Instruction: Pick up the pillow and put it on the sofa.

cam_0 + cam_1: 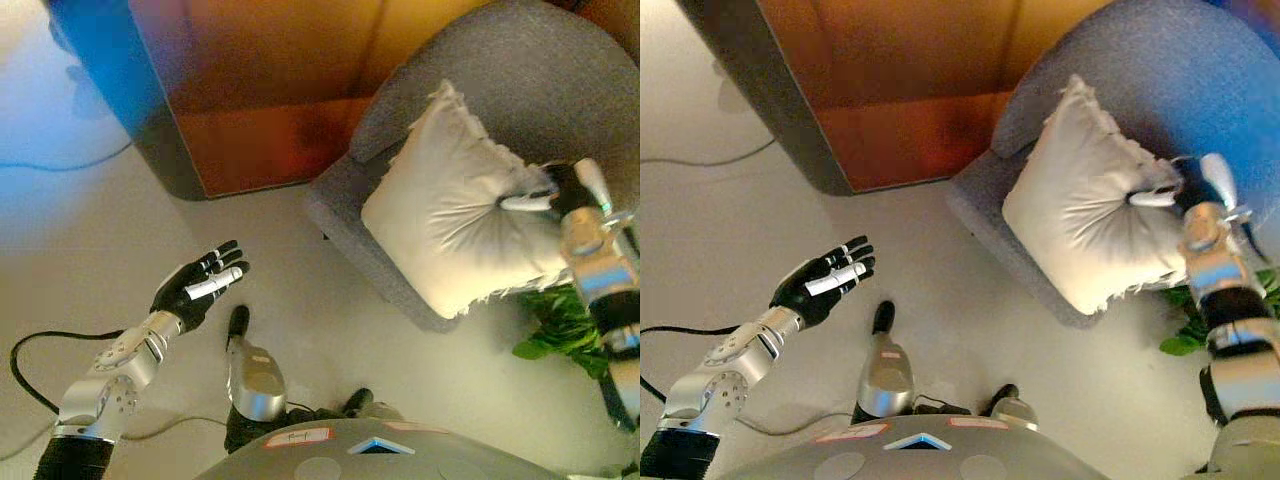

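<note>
Pale floor (330, 300) runs under everything, with a brown wooden cabinet (270, 90) standing at the far left-centre. My left hand (200, 285) hangs over the bare floor, well apart from the work, fingers spread and relaxed, holding nothing; I judge it is out there for balance. Further right sits the grey sofa (520, 70), and the cream fringed pillow (450, 210) is held over its seat, leaning toward the near edge. My right hand (555, 195) pinches the pillow's right side, so the cloth puckers at my fingers. I loosen that grip, I judge, to release the pillow. Green plant leaves (560, 325) show near the sofa's right corner.
</note>
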Robot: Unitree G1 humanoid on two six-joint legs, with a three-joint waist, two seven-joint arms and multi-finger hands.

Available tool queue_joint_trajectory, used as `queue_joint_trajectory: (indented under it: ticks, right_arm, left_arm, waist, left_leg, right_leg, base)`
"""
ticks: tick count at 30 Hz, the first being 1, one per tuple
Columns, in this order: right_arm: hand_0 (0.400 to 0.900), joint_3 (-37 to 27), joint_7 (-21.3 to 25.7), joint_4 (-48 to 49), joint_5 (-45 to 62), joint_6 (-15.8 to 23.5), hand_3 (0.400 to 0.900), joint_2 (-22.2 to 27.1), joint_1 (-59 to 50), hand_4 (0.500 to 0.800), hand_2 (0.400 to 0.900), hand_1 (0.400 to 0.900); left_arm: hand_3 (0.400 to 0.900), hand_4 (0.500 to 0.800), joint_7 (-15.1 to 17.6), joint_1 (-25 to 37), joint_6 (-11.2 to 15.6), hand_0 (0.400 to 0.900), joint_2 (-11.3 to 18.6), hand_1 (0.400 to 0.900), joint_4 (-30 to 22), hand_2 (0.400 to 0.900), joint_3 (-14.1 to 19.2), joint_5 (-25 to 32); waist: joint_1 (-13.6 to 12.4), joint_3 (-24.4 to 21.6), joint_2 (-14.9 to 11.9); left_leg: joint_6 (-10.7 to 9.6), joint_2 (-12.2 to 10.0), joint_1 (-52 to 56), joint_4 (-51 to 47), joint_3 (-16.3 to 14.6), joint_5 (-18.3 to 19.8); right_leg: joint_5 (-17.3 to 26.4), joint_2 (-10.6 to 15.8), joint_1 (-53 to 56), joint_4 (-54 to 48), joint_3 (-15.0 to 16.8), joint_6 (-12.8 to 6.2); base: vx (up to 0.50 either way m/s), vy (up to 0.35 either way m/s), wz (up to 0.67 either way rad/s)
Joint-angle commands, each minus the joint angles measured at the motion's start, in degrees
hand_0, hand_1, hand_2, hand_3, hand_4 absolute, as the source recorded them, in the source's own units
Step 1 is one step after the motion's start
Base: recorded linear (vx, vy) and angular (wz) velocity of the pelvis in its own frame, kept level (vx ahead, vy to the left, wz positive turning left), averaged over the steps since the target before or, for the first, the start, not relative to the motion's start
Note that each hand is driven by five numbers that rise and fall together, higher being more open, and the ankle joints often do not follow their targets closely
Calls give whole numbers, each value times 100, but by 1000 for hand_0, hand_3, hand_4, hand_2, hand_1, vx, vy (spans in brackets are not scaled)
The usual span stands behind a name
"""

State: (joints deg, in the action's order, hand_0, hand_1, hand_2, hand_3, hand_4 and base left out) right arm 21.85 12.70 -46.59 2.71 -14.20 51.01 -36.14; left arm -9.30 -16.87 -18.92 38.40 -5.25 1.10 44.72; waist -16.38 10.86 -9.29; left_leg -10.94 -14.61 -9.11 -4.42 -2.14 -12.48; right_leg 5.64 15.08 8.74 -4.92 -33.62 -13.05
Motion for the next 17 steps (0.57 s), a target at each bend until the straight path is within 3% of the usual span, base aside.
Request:
queue_joint_trajectory:
  ticks: [1,8,10,17]
  right_arm:
    - [900,331,974,-50,-169,-34,900,1078,-2145,800,900,900]
    - [900,-65,1614,423,170,172,900,1062,-1910,800,900,900]
    - [900,-568,1616,943,394,353,900,850,-1417,800,900,900]
    - [900,-1826,1253,3792,567,749,900,-221,772,800,900,900]
  left_arm:
    - [900,800,-316,576,249,900,228,900,-787,900,-81,-7]
    - [900,800,-323,391,433,900,226,900,-798,900,-124,105]
    - [900,800,-277,378,498,900,155,900,-815,900,-171,132]
    - [900,800,-108,611,1288,900,-110,900,-552,900,-513,-88]
  waist:
    - [-577,-158,76]
    - [-515,-296,95]
    - [-393,-353,134]
    - [334,-484,278]
  left_leg:
    - [105,-233,693,170,-184,808]
    - [147,-268,845,85,-257,793]
    - [195,-231,957,78,-305,849]
    - [387,-100,1333,79,-617,1023]
  right_leg:
    - [732,576,-274,92,-15,-195]
    - [715,564,-117,54,-32,-195]
    - [720,594,-97,66,40,-195]
    - [860,680,-254,194,493,-195]
  base:
    - [-10,-19,4]
    - [5,49,-5]
    - [-9,148,-18]
    - [-52,147,-31]
